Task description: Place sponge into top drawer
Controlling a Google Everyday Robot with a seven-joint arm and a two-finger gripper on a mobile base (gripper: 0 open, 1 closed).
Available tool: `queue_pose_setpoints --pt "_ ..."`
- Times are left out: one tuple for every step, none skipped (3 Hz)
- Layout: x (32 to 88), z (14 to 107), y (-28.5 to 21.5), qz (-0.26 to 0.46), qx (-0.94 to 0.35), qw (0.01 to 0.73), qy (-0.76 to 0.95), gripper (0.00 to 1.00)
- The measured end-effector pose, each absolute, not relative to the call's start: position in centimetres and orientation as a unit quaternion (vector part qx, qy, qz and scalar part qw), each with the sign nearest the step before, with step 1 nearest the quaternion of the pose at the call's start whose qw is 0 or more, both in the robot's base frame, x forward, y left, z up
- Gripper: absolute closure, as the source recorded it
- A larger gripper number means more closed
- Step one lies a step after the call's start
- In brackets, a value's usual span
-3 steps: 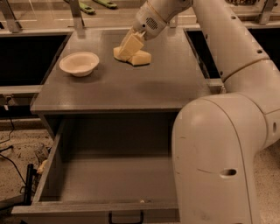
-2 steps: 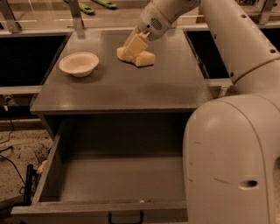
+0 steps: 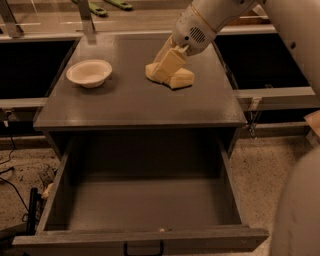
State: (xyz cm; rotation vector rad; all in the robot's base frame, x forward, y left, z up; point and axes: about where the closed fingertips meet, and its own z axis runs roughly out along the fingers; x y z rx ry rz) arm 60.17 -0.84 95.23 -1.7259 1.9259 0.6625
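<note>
The sponge (image 3: 181,78), a pale yellow foam block, lies on the grey cabinet top (image 3: 130,105), right of centre toward the back. My gripper (image 3: 161,70) comes down from the upper right and rests on the sponge's middle, touching it. The top drawer (image 3: 140,234) is pulled wide open below the cabinet top. Its dark grey inside holds nothing, and a small black handle (image 3: 143,248) shows on its front panel.
A cream round bowl (image 3: 89,73) stands on the cabinet top at the left. Green tools (image 3: 102,8) lie on the counter behind. A metal post (image 3: 86,17) rises at the back. Cables (image 3: 10,170) run on the floor at left. My arm's bulk (image 3: 300,210) fills the right edge.
The gripper and the sponge have shifted right and slightly toward the front of the cabinet top. My arm's body has drawn back toward the right edge. The bowl and drawer are unmoved.
</note>
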Motion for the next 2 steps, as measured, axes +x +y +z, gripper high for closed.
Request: queue_pose_setpoints --pt "54.3 95.7 -2.9 0.234 -0.621 0.234 0.71 1.0" --pt "49.5 95.2 -5.9 0.225 -0.602 0.233 0.73 1.0"
